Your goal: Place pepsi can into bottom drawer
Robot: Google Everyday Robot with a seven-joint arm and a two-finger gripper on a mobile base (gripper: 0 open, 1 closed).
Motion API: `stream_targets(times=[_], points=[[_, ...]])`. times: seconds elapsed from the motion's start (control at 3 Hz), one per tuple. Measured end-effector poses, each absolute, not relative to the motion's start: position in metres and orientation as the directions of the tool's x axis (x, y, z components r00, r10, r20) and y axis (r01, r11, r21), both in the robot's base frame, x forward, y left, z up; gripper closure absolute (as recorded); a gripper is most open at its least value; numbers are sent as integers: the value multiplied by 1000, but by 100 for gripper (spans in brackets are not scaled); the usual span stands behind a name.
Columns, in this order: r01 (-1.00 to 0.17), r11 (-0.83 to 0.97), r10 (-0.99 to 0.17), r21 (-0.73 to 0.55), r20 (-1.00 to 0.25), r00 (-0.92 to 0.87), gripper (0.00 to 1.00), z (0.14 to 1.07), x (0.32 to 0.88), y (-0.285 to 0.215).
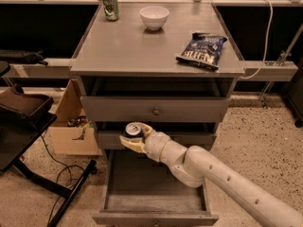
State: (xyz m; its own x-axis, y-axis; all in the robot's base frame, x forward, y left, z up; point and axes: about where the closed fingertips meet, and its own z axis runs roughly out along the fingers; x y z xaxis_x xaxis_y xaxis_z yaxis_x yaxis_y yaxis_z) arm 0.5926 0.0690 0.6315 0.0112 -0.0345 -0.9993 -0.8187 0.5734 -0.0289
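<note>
My fingers [130,144] are closed around the pepsi can [133,128]; my gripper [134,136] holds it upright before the middle drawer [194,138], above the open bottom drawer [156,195]; on the surface [128,51] higher up are a green can [110,4], a white bowl [154,17] and a chip bag [201,50].

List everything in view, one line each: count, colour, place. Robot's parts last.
cabinet top: one, grey
upper drawers: two, grey, under the top
bottom drawer: one, grey, pulled open
pepsi can: one, blue, silver top, held above the bottom drawer
green-and-white can: one, cabinet top, back left
bowl: one, white, cabinet top, back centre
chip bag: one, dark blue, cabinet top, right
cardboard box: one, brown, floor left of cabinet
arm: one, off-white, from lower right
end effector: one, yellowish, shut on the pepsi can
</note>
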Motion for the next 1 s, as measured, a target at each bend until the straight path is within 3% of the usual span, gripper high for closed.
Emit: stream_targets(times=[1.0], points=[[-847,531,-48,-23,-999,-3,100,568,600,65]])
